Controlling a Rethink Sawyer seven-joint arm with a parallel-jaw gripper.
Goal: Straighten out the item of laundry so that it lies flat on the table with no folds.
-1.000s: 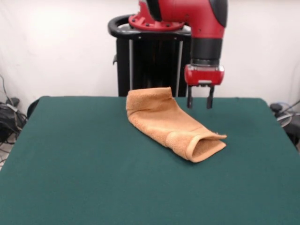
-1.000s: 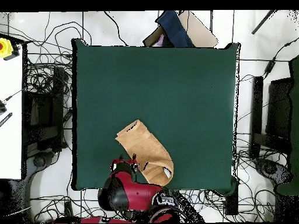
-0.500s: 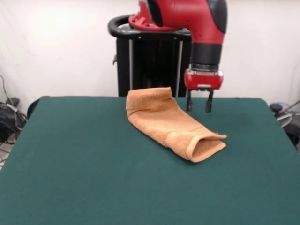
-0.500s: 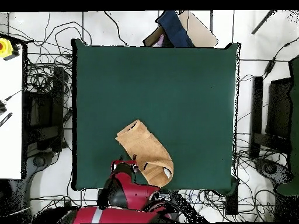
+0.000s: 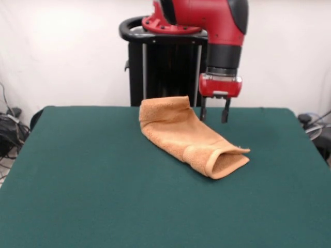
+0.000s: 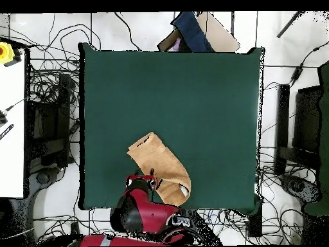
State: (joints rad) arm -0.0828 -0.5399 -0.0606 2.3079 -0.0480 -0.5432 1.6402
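Green felt covers the single bench (image 5: 93,181), and one orange-tan towel (image 5: 186,135) lies on it, folded over into a loose tube running diagonally, one end humped up, the other gaping open. One red arm hangs its tool (image 5: 213,110) just beside the towel's humped end, prongs parted, gripping nothing. Beyond the towel stands one black pedestal (image 5: 165,67); cables (image 6: 45,103) tangle around the bench.

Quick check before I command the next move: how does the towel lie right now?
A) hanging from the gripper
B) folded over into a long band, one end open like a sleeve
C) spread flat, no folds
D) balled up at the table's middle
B: the towel lies doubled over on the table, its near end gaping open, while the open gripper hangs above it, empty.
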